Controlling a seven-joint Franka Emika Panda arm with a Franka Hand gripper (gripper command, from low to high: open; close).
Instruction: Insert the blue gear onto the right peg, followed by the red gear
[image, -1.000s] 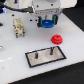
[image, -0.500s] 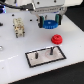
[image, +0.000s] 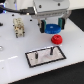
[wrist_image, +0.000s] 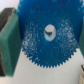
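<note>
My gripper (image: 51, 25) is shut on the blue gear (image: 52, 28) and holds it in the air above the white table. It is behind the red gear (image: 57, 38), which lies flat on the table. In the wrist view the blue gear (wrist_image: 35, 45) fills the picture, with its centre hole showing, between the greenish finger pads (wrist_image: 9, 42). The grey black-bordered plate (image: 44, 58) lies nearer the front. Its right peg (image: 51, 50) stands upright and bare, below and in front of the held gear. The plate's other pin (image: 37, 55) stands toward the exterior view's left.
A beige blocky object (image: 18, 26) stands at the back, toward the exterior view's left. The white table's (image: 15, 55) front edge runs along the bottom of the exterior view.
</note>
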